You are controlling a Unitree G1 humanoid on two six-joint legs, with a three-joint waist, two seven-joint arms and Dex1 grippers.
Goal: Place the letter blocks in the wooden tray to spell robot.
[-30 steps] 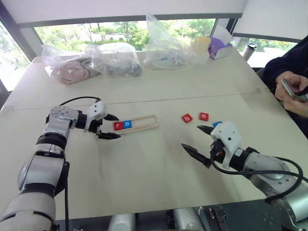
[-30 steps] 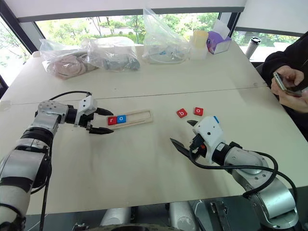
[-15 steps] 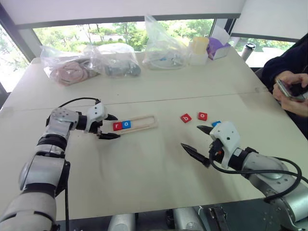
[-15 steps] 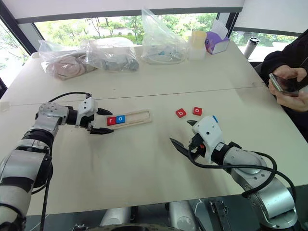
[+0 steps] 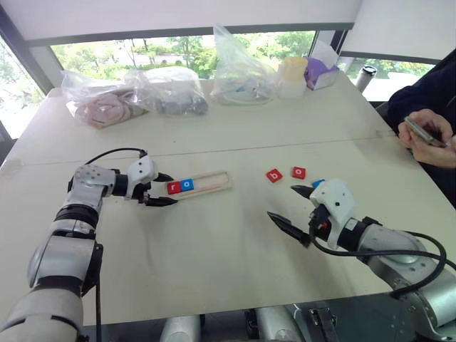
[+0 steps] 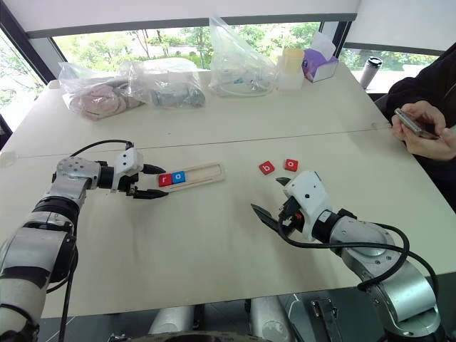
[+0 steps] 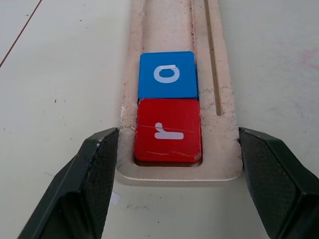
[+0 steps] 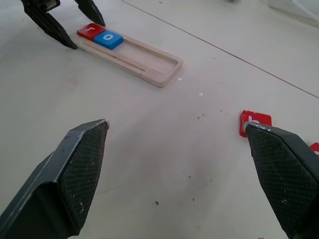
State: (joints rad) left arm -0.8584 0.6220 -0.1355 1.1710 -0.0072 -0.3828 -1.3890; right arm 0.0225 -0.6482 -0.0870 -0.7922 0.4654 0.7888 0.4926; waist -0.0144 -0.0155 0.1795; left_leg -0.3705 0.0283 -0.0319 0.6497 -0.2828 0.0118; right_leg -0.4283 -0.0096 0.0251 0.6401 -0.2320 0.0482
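Your left gripper [image 5: 170, 189] has its two black fingers brought in against the near end of the wooden tray [image 5: 214, 182]. In the left wrist view one finger [image 7: 94, 174] touches one long side of the tray's end and the other touches the opposite side, so the tray end is pinched between them. The tray lies flat on the table [image 5: 214, 249]. The red r tile [image 7: 168, 130] sits in the groove at that pinched end and the blue o tile [image 7: 167, 74] is pushed up against it. The rest of the groove is bare wood.

Your right gripper [image 5: 283, 202] hangs above the table with its fingers spread wide and nothing between them. The red b tile [image 5: 275, 175] and the red o tile [image 5: 298, 172] lie loose on the table just beyond it, well apart from the tray. A blue tile [image 5: 318, 183] peeks out behind the gripper's white housing, and its letter is hidden.

Compared with a second ago, the left fingers stood wider then, clear of the tray's sides, and they have now closed onto it. The right gripper, the tray and all the tiles are where they were.
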